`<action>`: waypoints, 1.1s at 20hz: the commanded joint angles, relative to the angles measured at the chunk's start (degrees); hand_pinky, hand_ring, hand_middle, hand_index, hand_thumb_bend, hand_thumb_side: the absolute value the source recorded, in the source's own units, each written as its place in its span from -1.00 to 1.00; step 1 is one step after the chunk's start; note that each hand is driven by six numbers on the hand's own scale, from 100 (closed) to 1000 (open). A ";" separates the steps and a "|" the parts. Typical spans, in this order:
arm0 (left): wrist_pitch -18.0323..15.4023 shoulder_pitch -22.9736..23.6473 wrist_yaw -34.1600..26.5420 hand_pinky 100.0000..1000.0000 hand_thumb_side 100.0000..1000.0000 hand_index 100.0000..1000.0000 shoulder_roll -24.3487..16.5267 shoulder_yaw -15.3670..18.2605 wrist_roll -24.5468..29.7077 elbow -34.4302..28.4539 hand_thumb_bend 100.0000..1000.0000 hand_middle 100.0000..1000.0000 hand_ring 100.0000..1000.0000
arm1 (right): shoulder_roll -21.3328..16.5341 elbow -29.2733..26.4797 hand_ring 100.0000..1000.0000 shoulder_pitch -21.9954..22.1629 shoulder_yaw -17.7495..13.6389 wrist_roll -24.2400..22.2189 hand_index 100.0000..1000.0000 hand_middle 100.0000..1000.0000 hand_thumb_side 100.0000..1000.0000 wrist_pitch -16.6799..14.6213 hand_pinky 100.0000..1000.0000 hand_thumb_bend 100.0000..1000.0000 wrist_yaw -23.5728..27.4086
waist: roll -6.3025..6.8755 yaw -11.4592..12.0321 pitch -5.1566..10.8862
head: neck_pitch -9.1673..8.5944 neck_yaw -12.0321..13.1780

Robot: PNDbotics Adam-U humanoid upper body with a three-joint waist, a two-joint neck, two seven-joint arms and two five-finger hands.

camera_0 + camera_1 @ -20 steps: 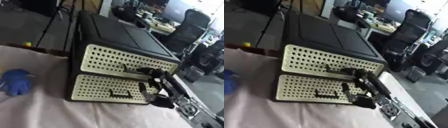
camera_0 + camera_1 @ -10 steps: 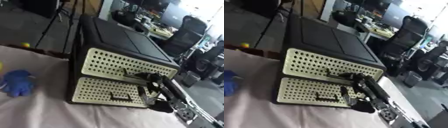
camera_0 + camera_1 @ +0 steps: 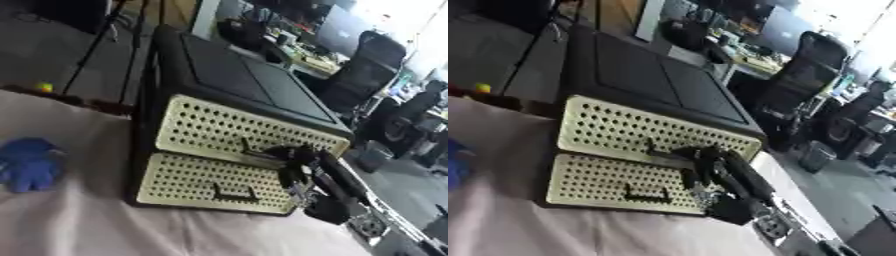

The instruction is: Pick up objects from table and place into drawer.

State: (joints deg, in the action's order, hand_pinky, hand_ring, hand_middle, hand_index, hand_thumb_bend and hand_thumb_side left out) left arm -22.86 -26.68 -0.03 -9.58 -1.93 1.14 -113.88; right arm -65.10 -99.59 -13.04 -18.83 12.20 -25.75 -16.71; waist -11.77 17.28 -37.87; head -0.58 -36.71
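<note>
One black right hand [image 3: 293,159] reaches up-left, fingers [image 3: 273,151] curled round the upper drawer [image 3: 236,131] handle [image 3: 260,153].

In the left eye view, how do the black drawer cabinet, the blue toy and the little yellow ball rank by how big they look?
Largest to smallest, as they look:
1. The black drawer cabinet, by far.
2. The blue toy, on the cloth left of it.
3. The yellow ball, a small dot. It lies farther from the camera, so it may look smaller than it is.

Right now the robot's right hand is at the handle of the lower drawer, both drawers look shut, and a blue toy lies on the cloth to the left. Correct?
Not quite: the right hand is at the handle of the upper drawer, not the lower drawer, as the left eye view shows. Both drawers do look shut, and the blue toy lies on the cloth to the left.
</note>
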 commanded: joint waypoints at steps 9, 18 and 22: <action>0.31 0.09 -0.34 0.04 1.00 0.70 -0.46 0.34 -0.16 -0.71 -0.84 0.21 -0.07 | -1.35 -1.82 -0.60 1.11 0.85 0.86 -0.08 -0.66 1.00 1.67 -0.14 -1.00 0.55 | 0.81 -0.72 2.43 | 1.23 -0.97; 0.68 0.09 -0.63 0.04 1.00 0.70 -0.40 0.47 -0.31 -0.71 -0.84 0.21 -0.06 | -1.23 -3.38 -0.60 1.96 1.48 -0.21 -0.12 -0.68 1.00 2.73 -0.15 -1.00 -0.69 | 0.81 -1.04 3.33 | 1.39 -1.23; 0.83 0.06 -0.79 0.04 1.00 0.70 -0.38 0.58 -0.41 -0.71 -0.84 0.22 -0.06 | -1.18 -4.12 -0.60 2.18 1.66 -0.78 -0.06 -0.68 1.00 4.02 -0.15 -1.00 -1.80 | 0.74 -1.28 3.69 | 1.75 -1.26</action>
State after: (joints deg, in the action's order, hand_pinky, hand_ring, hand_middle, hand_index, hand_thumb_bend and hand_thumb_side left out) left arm -22.19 -26.41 -0.53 -9.58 -1.73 0.80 -113.84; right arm -64.80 -102.40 -11.01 -17.13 11.64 -22.02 -17.53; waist -11.40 16.14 -36.09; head 0.93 -37.73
